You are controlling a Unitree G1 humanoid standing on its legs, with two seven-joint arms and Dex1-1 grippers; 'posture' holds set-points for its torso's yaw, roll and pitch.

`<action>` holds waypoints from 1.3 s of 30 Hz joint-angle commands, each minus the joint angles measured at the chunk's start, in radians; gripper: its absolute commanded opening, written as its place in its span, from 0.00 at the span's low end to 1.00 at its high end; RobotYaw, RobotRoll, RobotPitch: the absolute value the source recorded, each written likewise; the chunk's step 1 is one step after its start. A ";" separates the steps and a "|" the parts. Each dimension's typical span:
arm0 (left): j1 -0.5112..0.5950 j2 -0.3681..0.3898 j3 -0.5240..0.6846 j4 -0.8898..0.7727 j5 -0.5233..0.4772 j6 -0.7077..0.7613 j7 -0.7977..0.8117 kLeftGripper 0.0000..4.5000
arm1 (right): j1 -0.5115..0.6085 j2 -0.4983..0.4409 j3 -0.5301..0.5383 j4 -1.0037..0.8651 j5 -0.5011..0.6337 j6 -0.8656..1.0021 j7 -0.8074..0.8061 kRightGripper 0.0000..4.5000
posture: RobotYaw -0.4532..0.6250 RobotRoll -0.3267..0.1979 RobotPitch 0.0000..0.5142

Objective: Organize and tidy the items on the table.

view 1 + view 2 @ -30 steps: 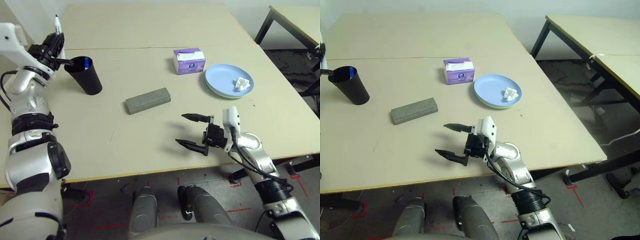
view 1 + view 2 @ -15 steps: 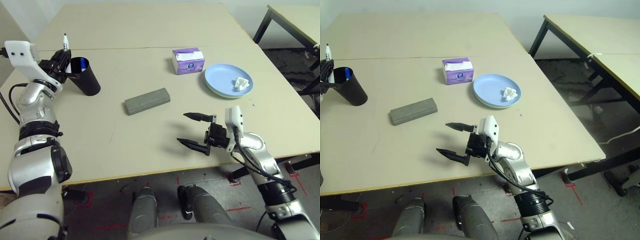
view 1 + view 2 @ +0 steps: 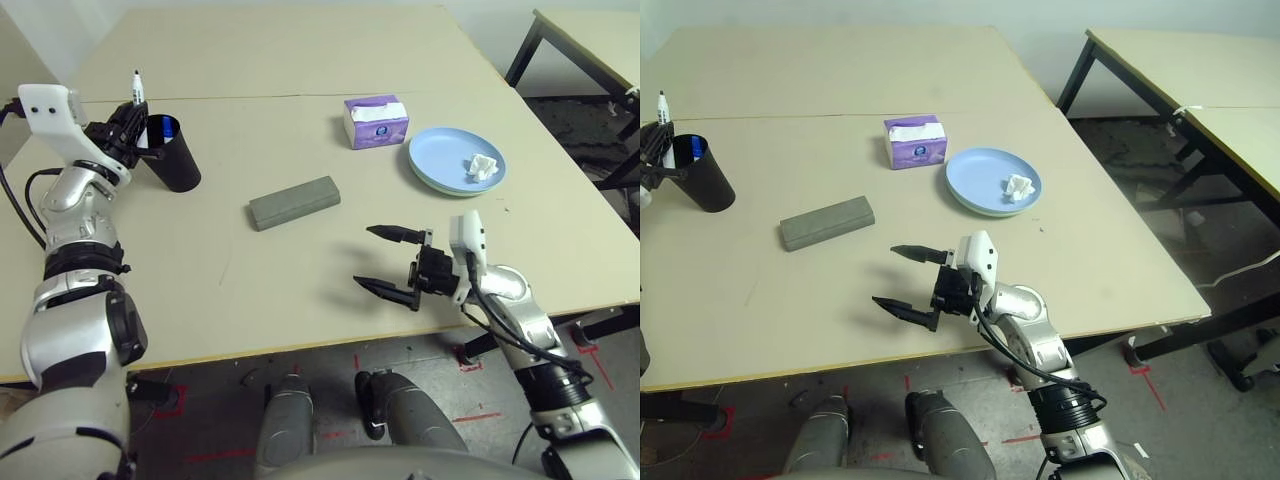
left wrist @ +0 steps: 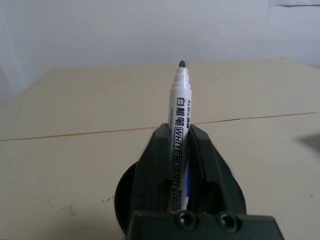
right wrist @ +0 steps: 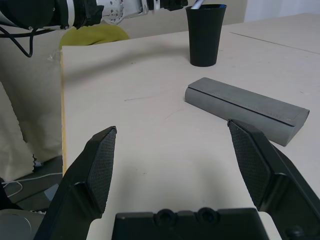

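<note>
My left gripper [image 3: 128,125] is shut on a white marker [image 3: 136,88], held upright at the rim of the black cup [image 3: 177,160] at the table's far left. In the left wrist view the marker [image 4: 180,115] stands between the fingers [image 4: 159,160], with the cup [image 4: 125,200] below. A blue-capped marker [image 3: 166,128] stands inside the cup. The grey glasses case [image 3: 295,202] lies mid-table. At the right, the blue plate [image 3: 440,155] carries the crumpled tissue [image 3: 484,166]. My right gripper [image 3: 385,260] hovers open near the front edge, nothing between its fingers, with the case [image 5: 245,107] ahead of it.
A purple tissue box [image 3: 376,121] stands just left of the plate. The table [image 3: 300,60] has a seam across it behind the cup. A separate black-legged table [image 3: 1180,60] stands to the right, beyond a gap.
My left gripper has brought the marker lower and closer to the cup's mouth. The right arm has stayed put. The camera has shifted slightly.
</note>
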 commanded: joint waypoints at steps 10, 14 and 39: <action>0.007 0.001 -0.005 0.018 0.010 -0.004 -0.010 0.99 | 0.005 -0.002 0.006 -0.006 -0.001 0.002 0.009 1.00 | 0.36 0.62 0.31; 0.020 0.013 0.012 -0.017 -0.020 0.003 -0.063 0.99 | -0.001 0.001 -0.021 -0.006 0.014 0.005 -0.008 1.00 | 0.36 0.62 0.30; 0.870 -0.057 0.367 -0.879 -0.295 0.350 0.038 0.99 | 0.018 -0.098 -0.481 0.329 -0.177 -0.064 -0.693 1.00 | 0.43 0.62 0.35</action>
